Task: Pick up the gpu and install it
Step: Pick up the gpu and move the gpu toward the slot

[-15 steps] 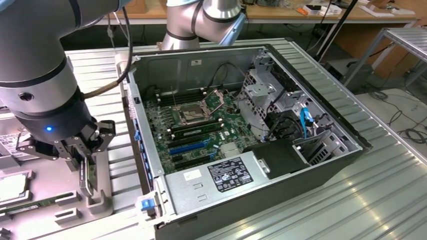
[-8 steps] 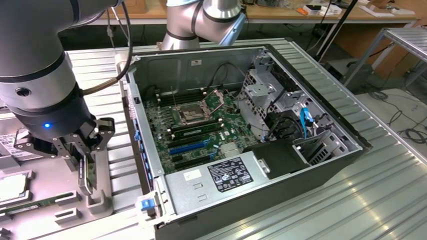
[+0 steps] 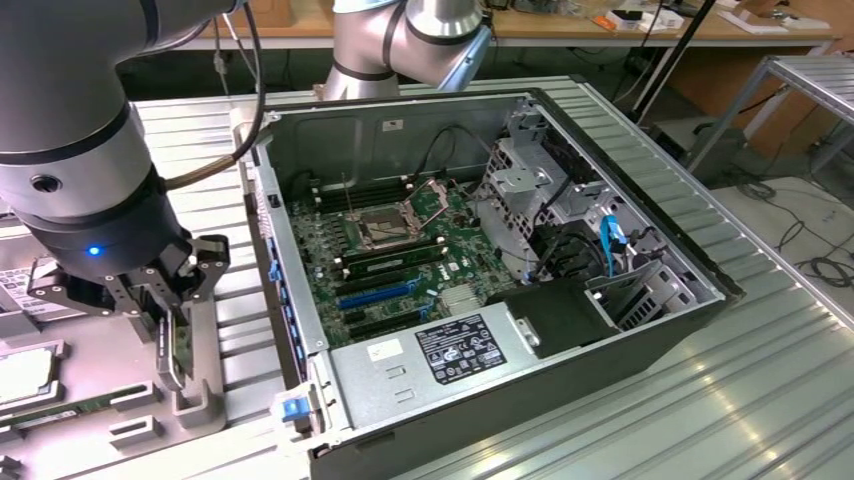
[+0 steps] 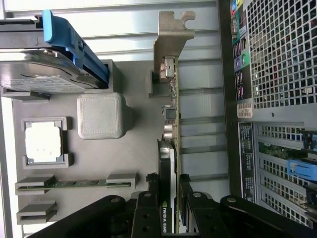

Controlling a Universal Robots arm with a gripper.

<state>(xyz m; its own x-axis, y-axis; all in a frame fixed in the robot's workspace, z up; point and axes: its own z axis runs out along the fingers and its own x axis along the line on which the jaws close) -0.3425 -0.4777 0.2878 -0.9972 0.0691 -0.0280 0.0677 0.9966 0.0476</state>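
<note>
I am holding my hand [image 4: 167,179] down over the grey tray [image 4: 133,153], which is lying on the counter [image 3: 747,400] at the exterior view's left, just beside the open case [image 3: 561,120]. My hand is gripping the gpu [image 4: 169,148]: one finger [image 4: 151,184] is pressing on its black face and the other is sitting against the green board side, with the card clamped between them. The gpu is held upright above the tray. Its silver bracket [image 4: 171,34] is pointing away from my hand, and that end is in the air above a grey holder block of the tray.

In the wrist view, other parts are sitting in the tray on the side of the gpu away from the case: a hard drive [image 4: 39,74] with a blue clip [image 4: 74,44], a square grey block [image 4: 100,115], a cpu [image 4: 44,143] in its pocket, and a memory stick [image 4: 74,183] lying between two holders. None of them is touching the gpu.

In the exterior view the case is lying on its side with the motherboard [image 3: 387,250] facing up, to the right of my hand.
</note>
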